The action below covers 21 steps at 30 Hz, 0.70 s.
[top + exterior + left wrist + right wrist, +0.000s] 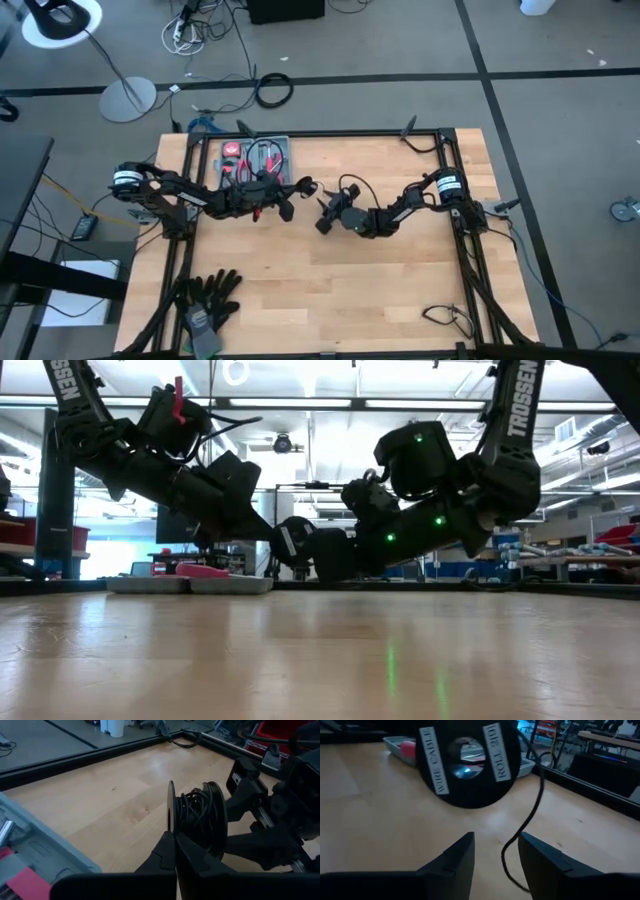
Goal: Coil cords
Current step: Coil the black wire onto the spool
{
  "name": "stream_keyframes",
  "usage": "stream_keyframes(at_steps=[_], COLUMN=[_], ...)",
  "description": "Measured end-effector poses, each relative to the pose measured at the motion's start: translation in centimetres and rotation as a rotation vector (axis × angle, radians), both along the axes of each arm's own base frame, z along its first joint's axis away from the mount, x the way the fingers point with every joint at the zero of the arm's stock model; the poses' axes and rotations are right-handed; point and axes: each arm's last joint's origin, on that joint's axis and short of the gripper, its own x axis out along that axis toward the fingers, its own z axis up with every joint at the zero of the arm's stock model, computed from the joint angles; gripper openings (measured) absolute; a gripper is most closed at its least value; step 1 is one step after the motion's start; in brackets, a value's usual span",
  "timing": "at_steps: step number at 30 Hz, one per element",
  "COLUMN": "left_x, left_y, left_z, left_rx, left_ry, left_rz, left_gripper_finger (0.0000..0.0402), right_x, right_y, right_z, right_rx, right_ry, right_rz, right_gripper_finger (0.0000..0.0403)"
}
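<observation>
Table: wooden table (330, 290), spool (197, 817) held mid-table.
Left gripper (175, 845): clenched on the spool's flange.
Right gripper (495, 852): parted, cord (532, 815) between its fingers, not gripped.
Risk: loose cord could be missed if pinched off-centre.

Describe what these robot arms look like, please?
Two dark, jointed arms. The left arm and right arm carry white TROSSEN lettering; the right shows small green lights. Each has a white band near its base. Each end effector, like the right one, has two dark, wedge-shaped fingers.
</observation>
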Motion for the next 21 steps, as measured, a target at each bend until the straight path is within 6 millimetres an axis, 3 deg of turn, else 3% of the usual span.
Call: stream_keyframes(at_steps=[6, 16, 21], left_x=[0.09, 0.08, 0.09], left_y=[0.01, 0.0, -0.01], left_z=[0.26, 0.22, 0.22], left_rx=[0.004, 0.001, -0.001], left_ry=[-0.027, -0.024, -0.024], left_rz=[-0.003, -0.005, -0.009], left_gripper_finger=[0.0, 0.0, 0.0], right_x=[-0.18, -0.18, -0.11], right_y=[-0.33, -0.59, -0.77], right_z=[-0.58, -0.71, -0.53], right_rx=[0.028, 0.041, -0.018], right_ry=[0.043, 0.05, 0.087], right_rz=[-0.003, 0.008, 0.024], right_gripper_finger=[0.0137, 0.0059, 0.0041])
